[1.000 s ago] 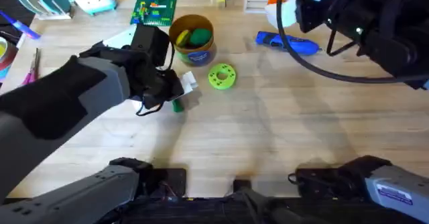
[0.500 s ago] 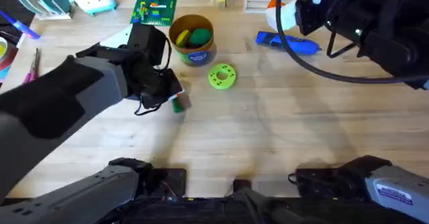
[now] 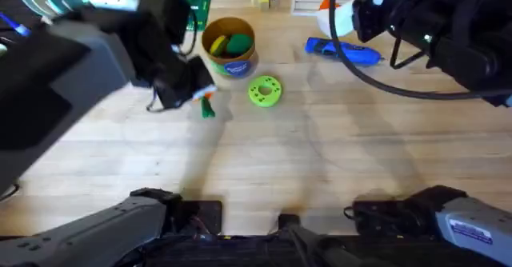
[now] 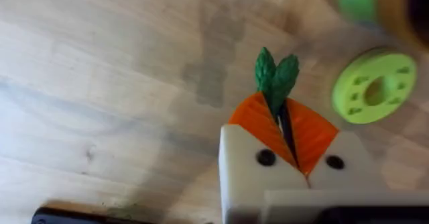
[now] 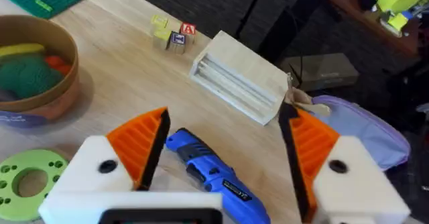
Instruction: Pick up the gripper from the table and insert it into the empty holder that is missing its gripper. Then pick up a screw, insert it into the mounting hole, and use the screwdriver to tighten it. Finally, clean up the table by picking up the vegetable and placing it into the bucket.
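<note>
Now the left gripper (image 4: 289,138), pads clamped on the thin dark green toy vegetable (image 4: 275,76), hangs beside the round tan bucket (image 3: 230,45); that shallow tip-hold could slip. Right gripper (image 5: 224,150) gapes above the blue screwdriver (image 5: 208,170).

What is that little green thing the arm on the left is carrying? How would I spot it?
Find the round tan tub holding toy food at the back of the wooden table. Just in front and left, the left claw pinches a thin dark green toy vegetable between its orange pads. Unlike the nearby bright lime-green disc with holes, it is narrow, dark and leafy-tipped.
</note>
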`<state>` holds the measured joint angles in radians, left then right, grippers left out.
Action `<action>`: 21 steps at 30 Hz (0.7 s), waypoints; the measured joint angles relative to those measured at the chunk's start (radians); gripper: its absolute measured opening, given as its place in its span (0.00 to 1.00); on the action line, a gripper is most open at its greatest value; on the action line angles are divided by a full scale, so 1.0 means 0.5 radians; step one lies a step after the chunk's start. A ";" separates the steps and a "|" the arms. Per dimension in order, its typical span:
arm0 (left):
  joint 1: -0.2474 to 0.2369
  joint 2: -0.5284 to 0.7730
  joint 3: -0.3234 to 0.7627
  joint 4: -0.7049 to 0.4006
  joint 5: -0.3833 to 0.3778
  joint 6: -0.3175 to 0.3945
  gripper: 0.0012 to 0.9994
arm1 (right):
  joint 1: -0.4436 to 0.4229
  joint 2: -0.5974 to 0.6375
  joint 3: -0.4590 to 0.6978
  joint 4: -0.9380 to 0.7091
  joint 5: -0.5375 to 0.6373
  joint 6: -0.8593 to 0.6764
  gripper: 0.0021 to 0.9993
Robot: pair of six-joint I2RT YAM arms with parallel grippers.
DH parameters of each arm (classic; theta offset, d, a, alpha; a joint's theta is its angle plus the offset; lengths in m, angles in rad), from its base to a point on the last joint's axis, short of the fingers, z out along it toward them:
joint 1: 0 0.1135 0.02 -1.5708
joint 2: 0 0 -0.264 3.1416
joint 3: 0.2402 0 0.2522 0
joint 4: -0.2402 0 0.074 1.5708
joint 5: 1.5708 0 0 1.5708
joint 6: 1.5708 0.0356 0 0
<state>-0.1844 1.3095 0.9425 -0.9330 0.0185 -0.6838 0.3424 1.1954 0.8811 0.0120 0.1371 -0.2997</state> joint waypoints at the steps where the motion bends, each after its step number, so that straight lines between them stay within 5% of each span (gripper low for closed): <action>1: 0.000 0.001 0.089 -0.008 0.000 0.002 0.02 | 0.000 0.000 0.001 0.001 0.000 0.000 0.99; 7: 0.000 -0.008 0.463 0.316 -0.023 0.093 0.02 | 0.000 0.000 0.001 0.000 0.000 0.000 0.99; 14: 0.000 0.134 0.468 0.835 -0.031 0.159 0.02 | 0.000 0.000 0.000 0.000 0.000 -0.001 0.99; 21: 0.000 0.445 0.468 0.891 -0.030 0.173 0.02 | 0.000 0.000 0.000 0.000 0.000 -0.001 0.99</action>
<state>-0.1844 1.5320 1.1767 -0.4877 0.0036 -0.5971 0.3424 1.1954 0.8811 0.0120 0.1371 -0.3000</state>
